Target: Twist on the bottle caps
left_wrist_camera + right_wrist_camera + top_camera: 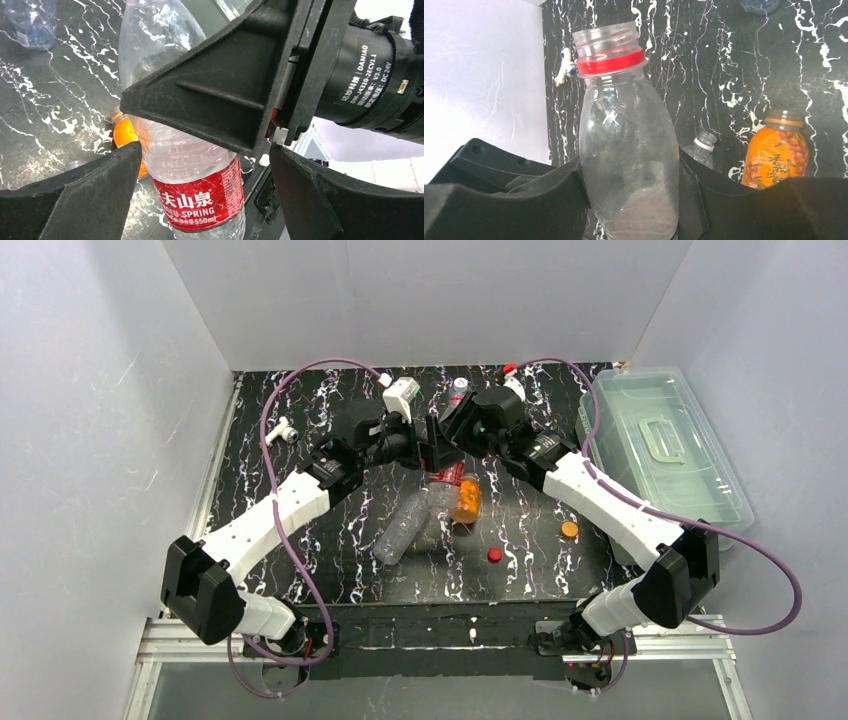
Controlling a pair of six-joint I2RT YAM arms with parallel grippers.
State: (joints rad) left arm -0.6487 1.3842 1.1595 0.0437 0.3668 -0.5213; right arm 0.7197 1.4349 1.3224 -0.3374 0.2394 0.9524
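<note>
- Right gripper (631,175) clamps the bare-necked bottle (624,115).
- Left gripper (205,165) straddles it, spread.
- Red cap (495,555) and orange cap (569,529) lie on the table (540,575), well apart from it.
- Risk: crowded grippers collide, knocking it loose.

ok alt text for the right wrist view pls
A clear plastic bottle, uncapped with a red ring on its neck, is gripped between the black fingers of the right claw. Behind it on the black marbled table are an orange drink bottle, a smaller clear bottle and a white T-shaped fitting.
</note>
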